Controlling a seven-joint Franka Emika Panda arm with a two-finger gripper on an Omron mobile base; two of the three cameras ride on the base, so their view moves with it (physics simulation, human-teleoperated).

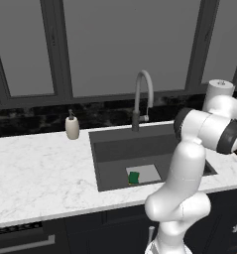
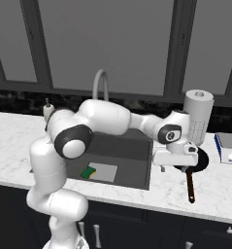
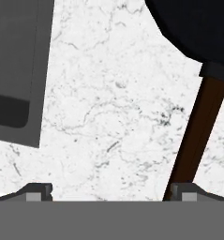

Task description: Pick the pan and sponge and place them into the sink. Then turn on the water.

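Sponge (image 1: 134, 177): lies on the floor of the sink (image 1: 102, 149), at the left edge of the lighter square patch; this part of the task reads as done.

Faucet (image 1: 142, 99): stands behind the basin, no stream visible, so the water is judged still off.

Gripper (image 2: 178, 158): hangs low over the marble counter (image 3: 108, 93) just right of the sink. Jaws stand fully apart and hold nothing.

Pan (image 2: 201, 161): rests on the counter right of the sink, partly behind the gripper, beside the paper towel roll (image 2: 198, 116). Its long handle (image 2: 190, 185) runs from the black disc toward the counter's front edge.

Governing relation, hand view: the handle's long axis runs nearly up and down, leaning slightly, and meets the right-hand finger tip (image 3: 186, 191); the left tip (image 3: 36, 191) stands over bare marble. Judgement: the handle lies off-centre, and the gripper must shift toward it before closing.

Writing or brands: none legible.
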